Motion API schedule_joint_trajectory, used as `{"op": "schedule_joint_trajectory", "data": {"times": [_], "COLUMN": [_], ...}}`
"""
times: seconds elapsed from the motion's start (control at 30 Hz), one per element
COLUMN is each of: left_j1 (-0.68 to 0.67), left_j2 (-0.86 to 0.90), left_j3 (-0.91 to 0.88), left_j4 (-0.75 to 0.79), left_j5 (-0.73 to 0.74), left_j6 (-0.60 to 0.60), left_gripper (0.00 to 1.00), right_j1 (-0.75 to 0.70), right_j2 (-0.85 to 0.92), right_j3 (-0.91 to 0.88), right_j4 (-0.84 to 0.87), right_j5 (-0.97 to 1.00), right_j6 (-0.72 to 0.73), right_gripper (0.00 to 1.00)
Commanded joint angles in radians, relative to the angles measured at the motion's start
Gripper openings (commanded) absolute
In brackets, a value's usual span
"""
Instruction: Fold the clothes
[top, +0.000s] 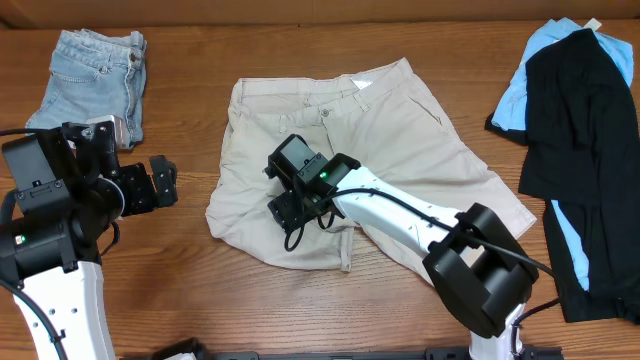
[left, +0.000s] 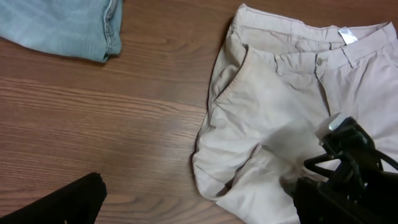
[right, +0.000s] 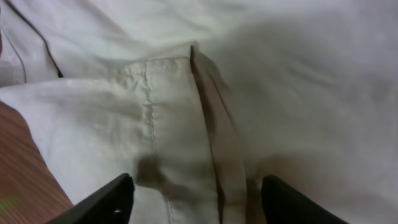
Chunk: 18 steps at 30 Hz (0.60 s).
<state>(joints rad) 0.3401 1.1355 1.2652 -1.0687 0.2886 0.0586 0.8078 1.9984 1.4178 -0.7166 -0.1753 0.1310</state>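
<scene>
Beige cotton shorts (top: 400, 130) lie spread out in the middle of the bench (top: 180, 290). The waistband (top: 300, 95) is on the far side and the legs point to the near side. Most of the cloth is flat. The leg on the left is bunched up and turned over on itself, so its hem (right: 149, 106) sticks up like a soft ridge.

The right arm (top: 400, 215) reaches across the shorts to that bunched leg, and its jaws point down right over the hem. In the right wrist view, one black finger (right: 106, 199) sits on each side of the stitched edge, with the cloth between them. The right jaws are partly apart and do not pinch the cloth yet. I think they are placed there to nip the hem and pull the leg straight or over, which would start a fold. A thick edge like that is easier to grab than flat cloth.

The left arm (top: 50, 250) waits off to the side, over bare wood near the left edge of the shorts. The left jaws are spread wide and hold nothing. It looks parked there to keep out of the way, yet near enough to help.

Farther out, blue denim shorts (top: 95, 75) lie in the far left corner. Black and sky-blue clothes (top: 585, 150) are piled at the right edge. The denim is well apart from the beige shorts, so it should not get caught, but the pile nearly touches their right leg.
</scene>
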Motion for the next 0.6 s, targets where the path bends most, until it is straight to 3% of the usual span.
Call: {"op": "schedule_joint_trajectory", "data": {"times": [0.0, 0.13, 0.33, 0.4, 0.57], "left_j1": [-0.002, -0.002, -0.002, -0.002, -0.002], "left_j2": [0.005, 0.009, 0.01, 0.01, 0.009], "left_j3": [0.015, 0.015, 0.015, 0.015, 0.015], "left_j4": [0.004, 0.004, 0.01, 0.017, 0.05], "left_j5": [0.015, 0.015, 0.015, 0.015, 0.015], "left_j6": [0.017, 0.024, 0.024, 0.024, 0.024], "left_gripper": [1.0, 1.0, 1.0, 1.0, 1.0], "right_j1": [0.01, 0.01, 0.01, 0.01, 0.014], "right_j2": [0.012, 0.012, 0.011, 0.01, -0.039], "right_j3": [-0.005, -0.005, -0.005, 0.0, 0.058], "right_j4": [0.005, 0.002, -0.006, -0.011, -0.082], "right_j5": [-0.021, -0.022, -0.091, -0.12, -0.168], "right_j6": [-0.005, -0.004, -0.002, -0.002, -0.009], "right_gripper": [0.63, 0.47, 0.1, 0.05, 0.04]}}
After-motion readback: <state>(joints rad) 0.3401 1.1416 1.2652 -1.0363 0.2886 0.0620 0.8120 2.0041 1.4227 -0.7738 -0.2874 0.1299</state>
